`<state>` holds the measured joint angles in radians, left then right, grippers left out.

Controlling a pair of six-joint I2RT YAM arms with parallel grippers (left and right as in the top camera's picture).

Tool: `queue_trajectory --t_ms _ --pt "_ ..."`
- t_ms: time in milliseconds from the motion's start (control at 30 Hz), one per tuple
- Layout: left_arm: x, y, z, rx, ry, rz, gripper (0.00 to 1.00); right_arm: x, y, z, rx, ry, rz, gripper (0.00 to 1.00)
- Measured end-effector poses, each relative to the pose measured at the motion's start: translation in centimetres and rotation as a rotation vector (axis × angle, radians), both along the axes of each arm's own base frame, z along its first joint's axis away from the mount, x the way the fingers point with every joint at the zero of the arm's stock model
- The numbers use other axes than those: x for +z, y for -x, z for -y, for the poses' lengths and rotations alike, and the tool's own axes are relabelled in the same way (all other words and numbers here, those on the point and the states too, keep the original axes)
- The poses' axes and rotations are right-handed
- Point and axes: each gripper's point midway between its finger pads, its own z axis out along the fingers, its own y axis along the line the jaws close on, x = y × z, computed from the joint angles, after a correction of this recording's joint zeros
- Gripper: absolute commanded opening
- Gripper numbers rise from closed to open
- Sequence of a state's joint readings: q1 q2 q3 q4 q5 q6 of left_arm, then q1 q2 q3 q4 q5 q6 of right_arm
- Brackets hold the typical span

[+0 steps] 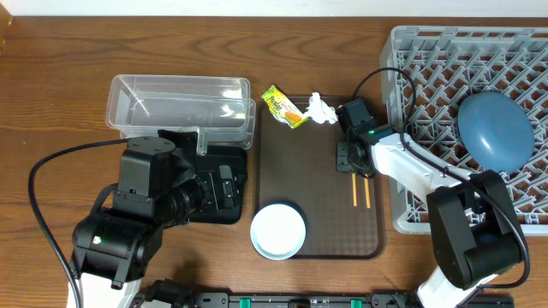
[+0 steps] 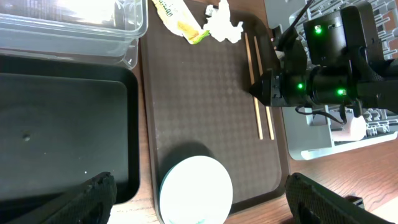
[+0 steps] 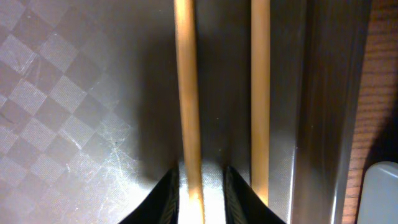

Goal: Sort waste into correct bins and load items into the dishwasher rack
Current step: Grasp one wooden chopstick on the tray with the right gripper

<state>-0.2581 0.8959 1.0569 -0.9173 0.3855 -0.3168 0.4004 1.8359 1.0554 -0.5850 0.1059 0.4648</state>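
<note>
Two wooden chopsticks (image 1: 360,190) lie side by side at the right edge of the brown serving tray (image 1: 317,205). My right gripper (image 1: 353,162) is down on them, open by a narrow gap, its fingers (image 3: 200,193) on either side of the left chopstick (image 3: 186,93). The other chopstick (image 3: 260,93) lies outside the jaws. A pale mint bowl (image 1: 278,231), white inside, sits at the tray's front left. A snack wrapper (image 1: 282,107) and a white tissue (image 1: 321,109) lie at the tray's far edge. My left gripper (image 2: 199,205) is wide open and empty above the black tray. The pink cup is not visible.
The clear tub (image 1: 180,107) stands at the back left, with the black tray (image 2: 62,130) in front of it under my left arm. The grey dishwasher rack (image 1: 428,77) fills the right side and holds the dark-blue bowl-plate (image 1: 495,130). The right arm's cable loops over the rack edge.
</note>
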Motion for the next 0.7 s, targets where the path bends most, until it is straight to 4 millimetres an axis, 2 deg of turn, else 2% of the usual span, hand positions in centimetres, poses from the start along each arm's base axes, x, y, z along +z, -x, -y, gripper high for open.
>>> queue_trajectory --t_ms 67,100,267,400,500,567,633,700 --pt "0.0 0.0 0.0 0.000 0.000 0.000 0.89 0.0 0.0 0.1 0.000 0.006 -0.007 0.05" --pt "0.0 0.0 0.0 0.000 0.000 0.000 0.89 -0.1 0.1 0.3 -0.006 0.017 -0.014 0.01" --pt "0.0 0.0 0.0 0.000 0.000 0.000 0.89 0.2 0.6 0.4 -0.009 0.020 -0.036 0.01" --pt "0.0 0.0 0.0 0.000 0.000 0.000 0.89 1.1 2.1 0.5 0.005 0.005 -0.067 0.01" --pt "0.0 0.0 0.0 0.000 0.000 0.000 0.89 4.8 1.7 0.2 0.031 -0.038 0.029 0.01" --pt "0.0 0.0 0.0 0.000 0.000 0.000 0.89 9.0 0.7 0.2 0.044 -0.077 0.161 0.01" --pt "0.0 0.0 0.0 0.000 0.000 0.000 0.89 12.7 0.2 0.8 0.050 -0.093 0.277 0.01" --pt "0.0 0.0 0.0 0.000 0.000 0.000 0.89 15.8 -0.4 2.4 0.044 -0.082 0.381 0.01"
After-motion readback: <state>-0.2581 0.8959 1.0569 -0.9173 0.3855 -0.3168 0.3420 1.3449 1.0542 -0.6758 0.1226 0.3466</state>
